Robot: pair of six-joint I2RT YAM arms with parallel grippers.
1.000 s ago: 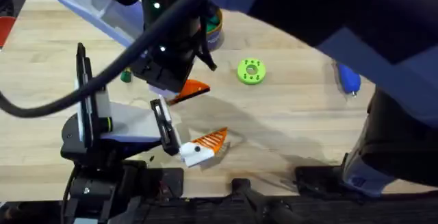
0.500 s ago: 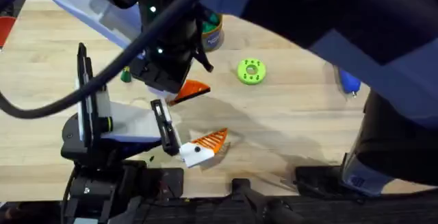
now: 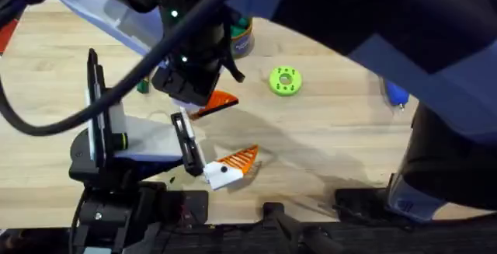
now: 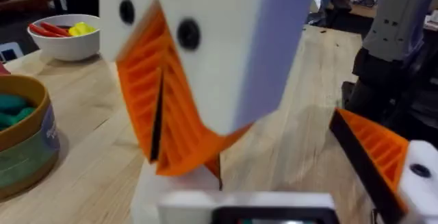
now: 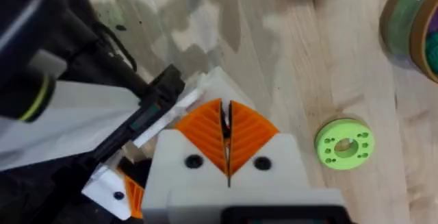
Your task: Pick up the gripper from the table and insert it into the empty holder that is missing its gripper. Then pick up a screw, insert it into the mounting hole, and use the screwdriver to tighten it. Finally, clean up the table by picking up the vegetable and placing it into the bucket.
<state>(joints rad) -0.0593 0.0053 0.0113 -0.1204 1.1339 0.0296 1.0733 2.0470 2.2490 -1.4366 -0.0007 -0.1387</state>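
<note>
My right gripper (image 3: 203,97) reaches across to the table's left part, its orange ribbed pads (image 5: 226,138) pressed together above the small orange gripper (image 4: 213,164), which has a dark edge. That one sits on the white holder (image 5: 209,80) on my left arm. My left gripper (image 3: 208,147) stands open, its other finger carrying an orange fin (image 4: 380,159). The blue screwdriver (image 3: 396,91) lies at the far right. The green bucket (image 3: 242,35) stands behind the right gripper. Of the vegetable, the green top (image 3: 142,87) shows left of the arm.
A green disc (image 3: 285,81) lies right of the bucket on the wooden table (image 3: 334,141). A white bowl (image 4: 65,35) with coloured pieces stands far off. The right arm looms large and dark across the upper overhead view.
The right gripper has shifted a little to the left over the left arm's fingers. The left arm and the things on the table have stayed put.
</note>
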